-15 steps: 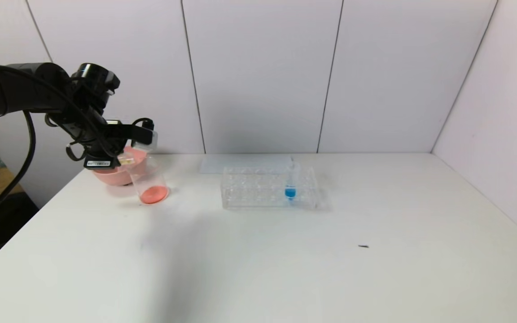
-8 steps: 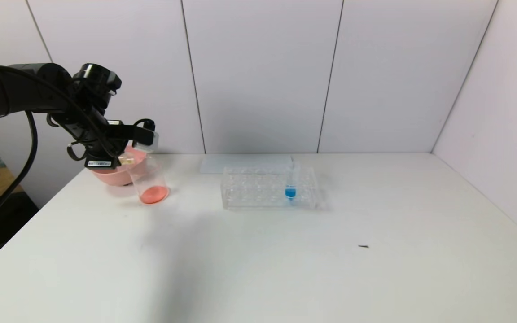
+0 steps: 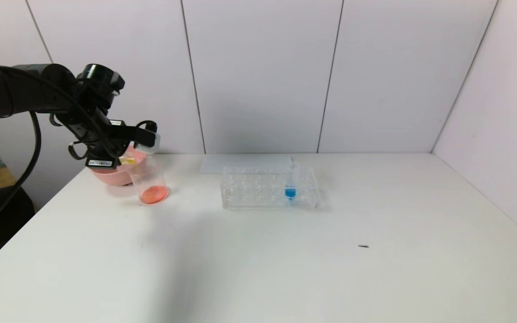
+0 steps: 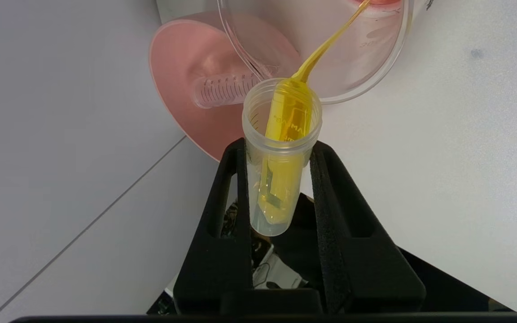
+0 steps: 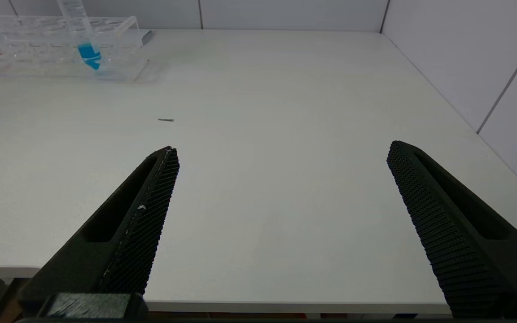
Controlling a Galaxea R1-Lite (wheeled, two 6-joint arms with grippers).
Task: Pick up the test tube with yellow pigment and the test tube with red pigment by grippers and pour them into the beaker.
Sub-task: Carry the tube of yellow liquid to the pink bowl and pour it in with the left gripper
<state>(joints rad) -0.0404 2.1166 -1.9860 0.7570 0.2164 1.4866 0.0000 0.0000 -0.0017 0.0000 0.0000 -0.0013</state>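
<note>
My left gripper is shut on the test tube with yellow pigment and holds it tilted over the rim of the beaker. In the left wrist view the gripper clamps the tube near its mouth. A thin yellow stream runs from it into the beaker. The beaker holds red-orange liquid at its bottom. No tube with red liquid shows; an empty graduated tube lies in the pink bowl. My right gripper is open and empty above the table's front edge.
The pink bowl stands just behind the beaker at the far left. A clear tube rack with a blue-liquid tube stands mid-table, a flat sheet behind it. A small dark speck lies to the right.
My left arm has barely moved, with the yellow tube still held over the beaker. Nothing else has moved.
</note>
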